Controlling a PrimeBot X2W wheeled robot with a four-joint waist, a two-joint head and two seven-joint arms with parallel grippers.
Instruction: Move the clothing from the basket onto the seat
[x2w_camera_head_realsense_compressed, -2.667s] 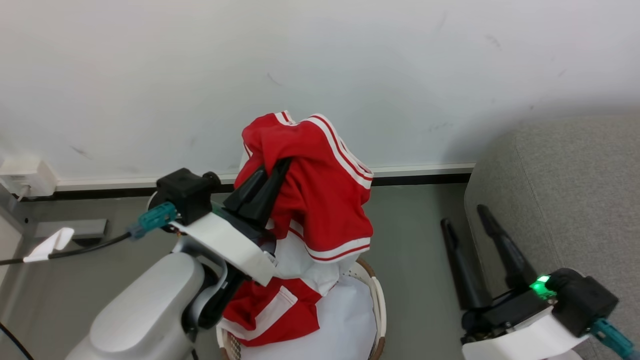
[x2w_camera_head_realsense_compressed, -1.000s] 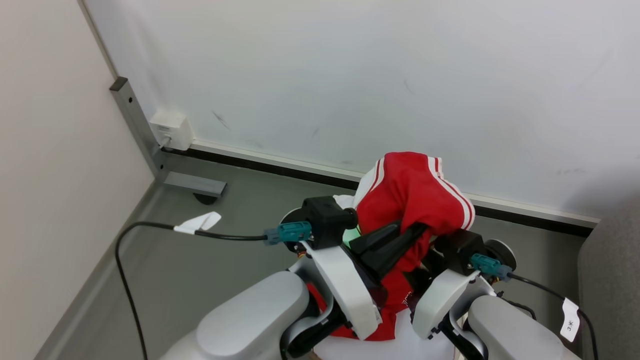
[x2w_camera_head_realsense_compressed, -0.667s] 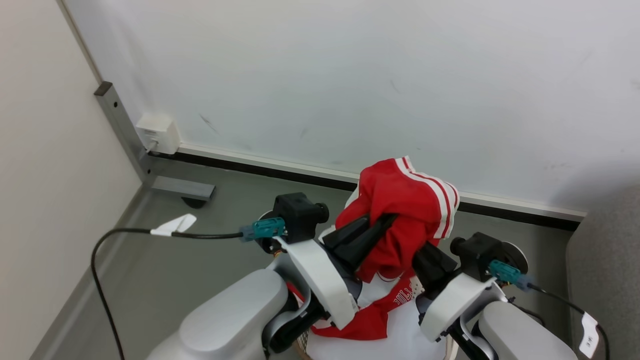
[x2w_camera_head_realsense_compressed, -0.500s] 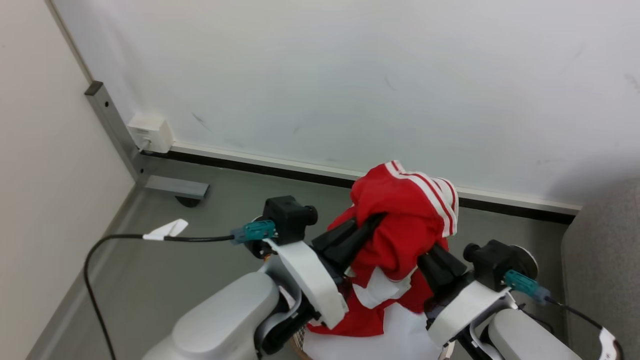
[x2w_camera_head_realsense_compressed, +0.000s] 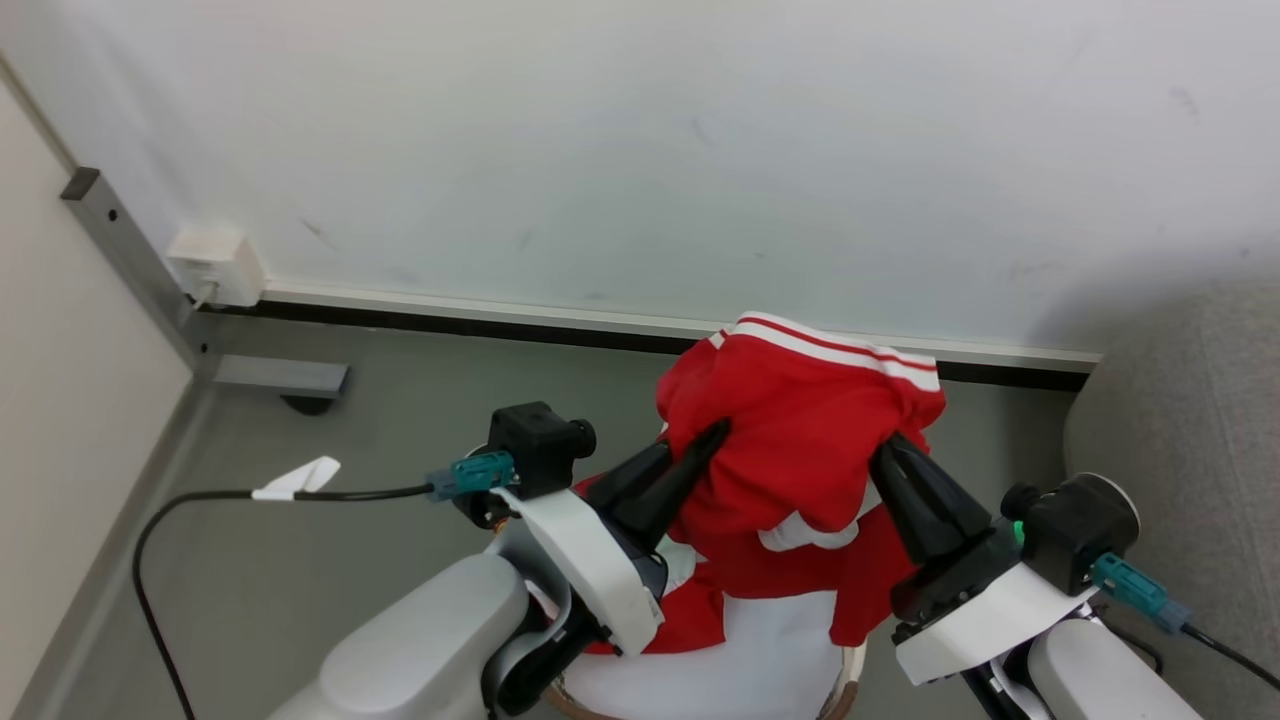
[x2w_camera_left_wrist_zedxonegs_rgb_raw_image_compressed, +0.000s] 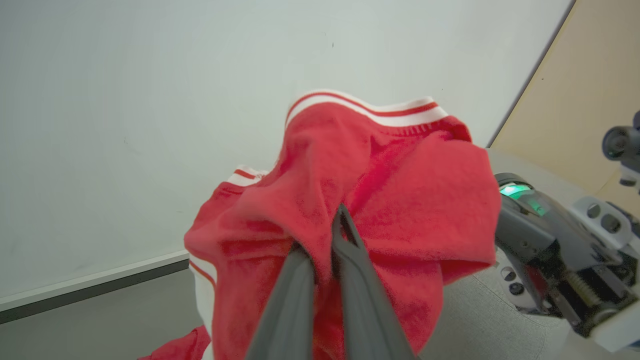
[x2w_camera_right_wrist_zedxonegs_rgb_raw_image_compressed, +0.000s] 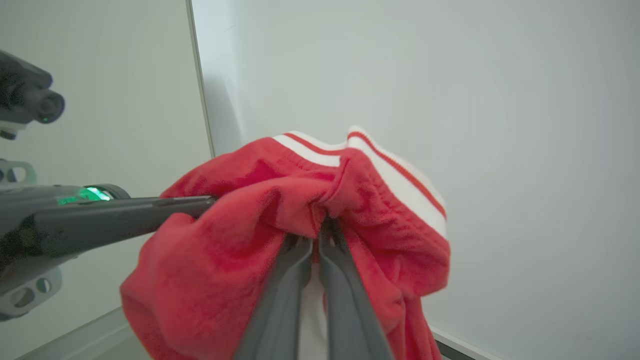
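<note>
Two pairs: we are clenching left fingers and right fingers on one clothing bundle over one basket; grey floor, white wall.

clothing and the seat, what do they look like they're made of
The clothing looks like soft knit fabric, matte red with a fuzzy nap; its trim is ribbed, white with a red stripe. The seat looks like matte light grey woven upholstery, judging by its fine grain.

We list a scuffed white wall, a white-and-black skirting, a grey floor, a white socket box, a grey metal post and a beige side panel.
</note>
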